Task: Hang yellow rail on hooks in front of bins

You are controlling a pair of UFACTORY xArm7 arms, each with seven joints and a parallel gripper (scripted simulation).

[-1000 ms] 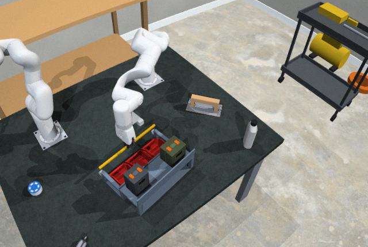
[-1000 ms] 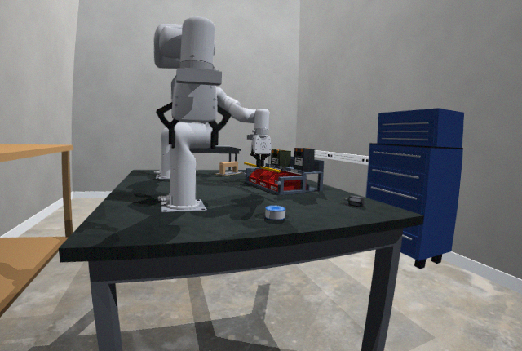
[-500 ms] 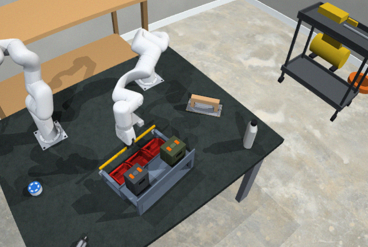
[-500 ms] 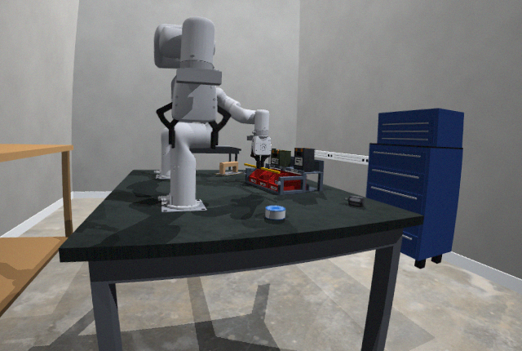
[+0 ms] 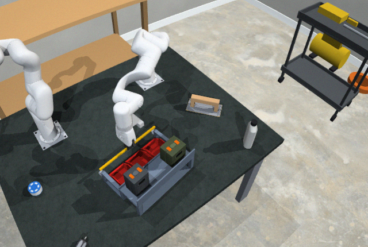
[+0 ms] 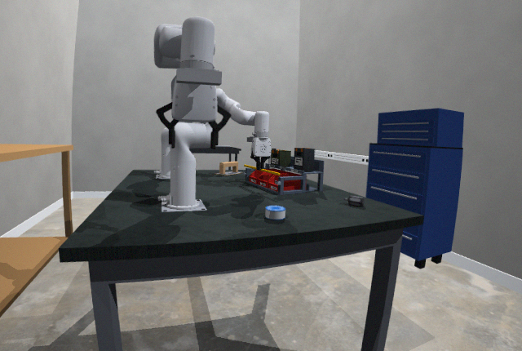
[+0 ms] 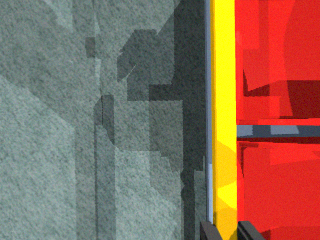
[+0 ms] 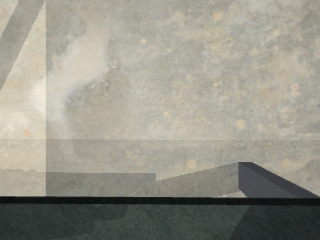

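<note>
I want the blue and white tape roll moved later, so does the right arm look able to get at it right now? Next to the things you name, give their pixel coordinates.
Probably yes: the right gripper (image 6: 192, 140) is open and empty, and nothing stands between its arm's base and the blue and white roll (image 5: 35, 188) (image 6: 275, 212).

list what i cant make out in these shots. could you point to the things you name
- Whether the yellow rail (image 5: 145, 134) (image 6: 272, 172) (image 7: 224, 75) sits between the hooks' end plates: too small in the top and exterior views; its ends are cut off in the left wrist view.
- The right pincer (image 6: 193, 140) in the top view: cut off by the left edge.
- The tool (image 5: 81, 242) at the top view's bottom edge: partly cut off.
</note>
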